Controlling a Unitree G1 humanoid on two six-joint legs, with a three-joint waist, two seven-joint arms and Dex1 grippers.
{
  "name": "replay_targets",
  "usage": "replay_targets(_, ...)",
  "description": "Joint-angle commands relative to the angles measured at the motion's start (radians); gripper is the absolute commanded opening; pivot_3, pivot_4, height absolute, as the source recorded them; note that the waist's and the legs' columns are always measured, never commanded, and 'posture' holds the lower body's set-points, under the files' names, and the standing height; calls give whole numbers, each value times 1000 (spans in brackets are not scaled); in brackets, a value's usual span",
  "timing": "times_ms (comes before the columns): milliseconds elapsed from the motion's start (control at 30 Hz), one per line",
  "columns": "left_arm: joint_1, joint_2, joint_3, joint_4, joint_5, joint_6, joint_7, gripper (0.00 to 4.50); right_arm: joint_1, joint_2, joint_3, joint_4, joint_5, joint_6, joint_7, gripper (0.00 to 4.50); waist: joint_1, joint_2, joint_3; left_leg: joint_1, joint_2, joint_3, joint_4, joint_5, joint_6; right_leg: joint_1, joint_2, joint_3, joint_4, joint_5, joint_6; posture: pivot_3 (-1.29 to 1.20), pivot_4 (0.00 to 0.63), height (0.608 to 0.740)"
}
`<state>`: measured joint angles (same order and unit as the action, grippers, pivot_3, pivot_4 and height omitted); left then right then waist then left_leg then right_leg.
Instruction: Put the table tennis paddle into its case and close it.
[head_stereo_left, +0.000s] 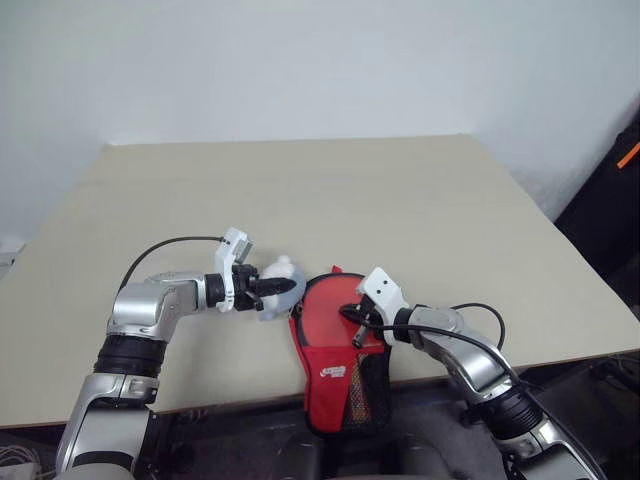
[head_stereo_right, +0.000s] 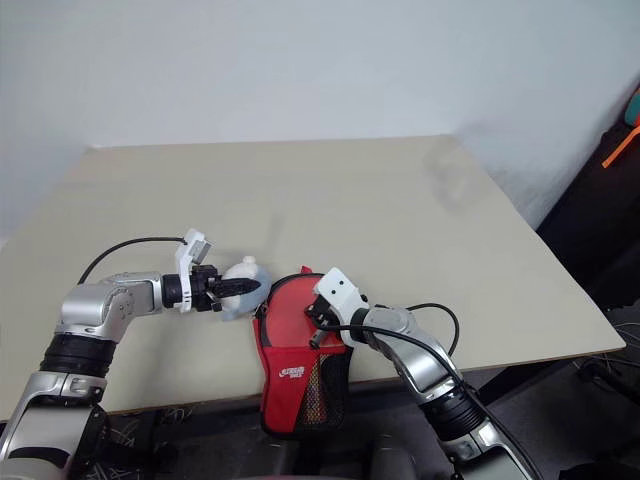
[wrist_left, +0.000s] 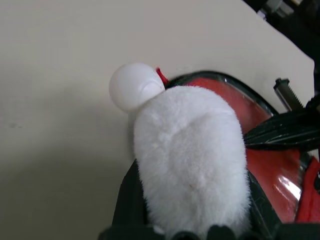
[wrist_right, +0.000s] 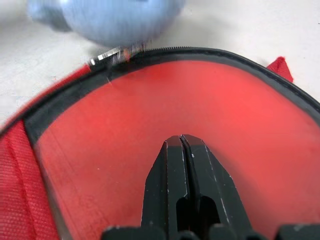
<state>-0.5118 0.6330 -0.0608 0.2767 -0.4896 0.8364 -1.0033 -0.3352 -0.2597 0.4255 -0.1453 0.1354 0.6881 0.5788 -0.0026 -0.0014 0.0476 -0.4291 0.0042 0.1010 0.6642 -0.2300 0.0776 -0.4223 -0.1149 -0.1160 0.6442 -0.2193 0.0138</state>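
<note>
The case (head_stereo_left: 335, 345) lies at the near edge of the table (head_stereo_left: 400, 200), its narrow mesh end hanging over that edge. I cannot see the paddle itself; the red face under my right gripper (wrist_right: 182, 145) may be it or the case lining, I cannot tell which. My right fingers are pressed together and rest on that red face. My left gripper (head_stereo_left: 283, 287), just beside the case rim, pinches a soft white furry toy (wrist_left: 192, 160). I judge the case soft and floppy, so it will slide and fold when pulled. I would hold down the fabric with one gripper and take the small metal zip pull (wrist_right: 111, 55) at the rim with the other.
</note>
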Motion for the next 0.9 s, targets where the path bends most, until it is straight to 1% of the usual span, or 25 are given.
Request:
replay_targets(33,-24,23,-17,-17,36,-41,-30,645,6,1,18,-13,-11,-4,6,0,0,0,0,0,0,0,0,0,0,0,0,0,0,0,0,0,0,715)
replay_targets(200,-10,67,-73,-23,92,-77,-89,645,3,-3,21,-10,-11,-10,11,0,0,0,0,0,1,0,0,0,0,0,1,0,0,0,0,0,0,715)
replay_targets(300,-14,96,-101,1,137,-124,-123,645,3,-3,27,-13,-11,-11,13,0,0,0,0,0,2,0,0,0,0,-1,2,0,0,0,-1,0,0,715)
replay_targets(333,-32,95,-99,35,155,-148,-120,645,2,-4,28,-13,-11,-12,14,0,0,0,0,0,2,0,0,0,0,-1,3,1,0,0,-1,0,0,715)
replay_targets(567,-129,54,-81,206,220,-244,-90,645,-1,-5,32,-10,-11,-16,19,0,1,0,0,0,9,0,2,0,1,-1,9,1,0,2,-4,0,0,715)
replay_targets(667,-189,16,-71,313,258,-300,-40,645,-2,-6,33,-12,-12,-17,21,0,5,0,0,0,9,0,3,0,2,-1,9,1,0,2,-4,0,0,715)
replay_targets(833,-264,-34,-69,444,299,-363,-10,645,0,-7,38,-13,-13,-18,22,0,13,0,0,-1,9,-2,3,1,13,-1,9,-1,0,4,-7,0,0,715)
replay_targets(900,-289,-52,-71,487,315,-382,1,645,0,-6,39,-14,-14,-18,22,0,16,0,0,-1,9,-2,3,1,14,0,8,-2,0,4,-8,0,0,715)
